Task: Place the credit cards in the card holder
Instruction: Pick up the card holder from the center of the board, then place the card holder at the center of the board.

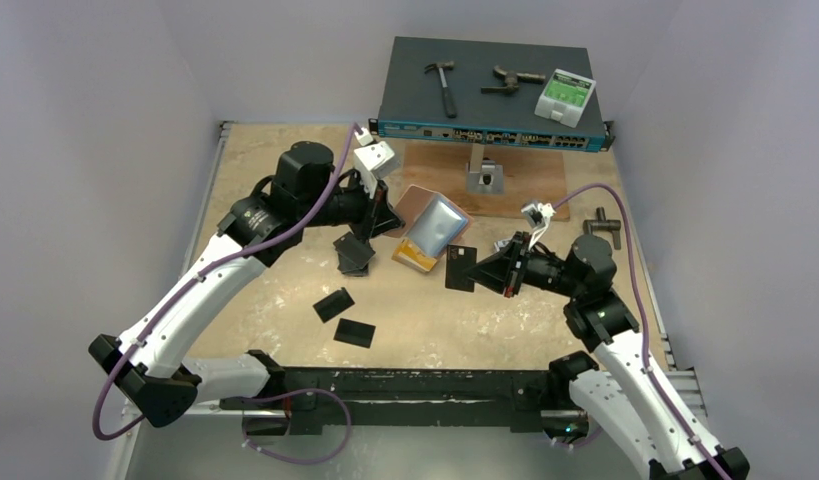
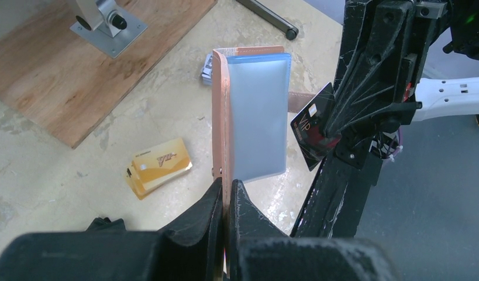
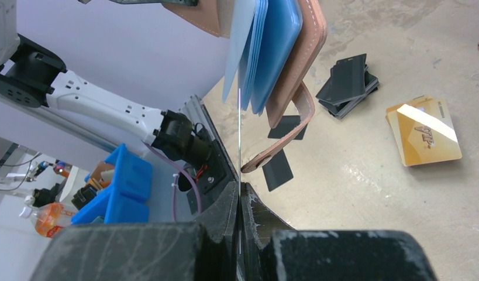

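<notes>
Left tool is pressed shut on the salmon cover of the card holder, held open off the surface, centre of the top view. Its plastic sleeves are fanned.

Right tool pinches one black card by its end, just beside the sleeves.

Judgement: the card is light, stiff and slick, so grip one end and leave the leading edge free. The sleeves are floppy and will likely deflect.

Gold stack lies left of centre in the left wrist view, and black cards lie left of centre in the top view.
</notes>
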`<state>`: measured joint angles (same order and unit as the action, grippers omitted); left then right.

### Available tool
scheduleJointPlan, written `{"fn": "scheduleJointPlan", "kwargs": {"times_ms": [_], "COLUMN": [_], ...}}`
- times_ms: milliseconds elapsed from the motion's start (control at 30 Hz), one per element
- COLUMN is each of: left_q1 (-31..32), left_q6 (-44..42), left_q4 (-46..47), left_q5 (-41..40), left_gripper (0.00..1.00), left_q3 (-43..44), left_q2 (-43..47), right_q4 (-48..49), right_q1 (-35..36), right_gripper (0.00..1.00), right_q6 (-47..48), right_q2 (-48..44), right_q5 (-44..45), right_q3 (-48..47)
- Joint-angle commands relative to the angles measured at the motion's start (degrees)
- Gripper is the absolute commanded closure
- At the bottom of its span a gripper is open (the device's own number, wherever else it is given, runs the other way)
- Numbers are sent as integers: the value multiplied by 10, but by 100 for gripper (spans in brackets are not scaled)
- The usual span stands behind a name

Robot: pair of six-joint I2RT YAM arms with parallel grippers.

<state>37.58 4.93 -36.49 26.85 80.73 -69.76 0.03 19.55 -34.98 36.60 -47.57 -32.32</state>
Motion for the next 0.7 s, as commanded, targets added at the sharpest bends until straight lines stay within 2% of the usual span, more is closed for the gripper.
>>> {"fn": "scheduleJointPlan", "kwargs": {"times_ms": [0,667], "left_q1": [0,0], "left_q6": [8,12], "left_q4": [33,33], "left_q5": [9,9], "left_gripper": [100,100], "left_q3": [-1,-11], "left_q2": [19,24], "right_q4": [1,19], "right_q1": [-1,-1], "right_gripper": [100,100], "right_q6": [11,4], "right_q2": [-4,-1], "right_q5": [-8,-13], "right_q3": [-2,8]}}
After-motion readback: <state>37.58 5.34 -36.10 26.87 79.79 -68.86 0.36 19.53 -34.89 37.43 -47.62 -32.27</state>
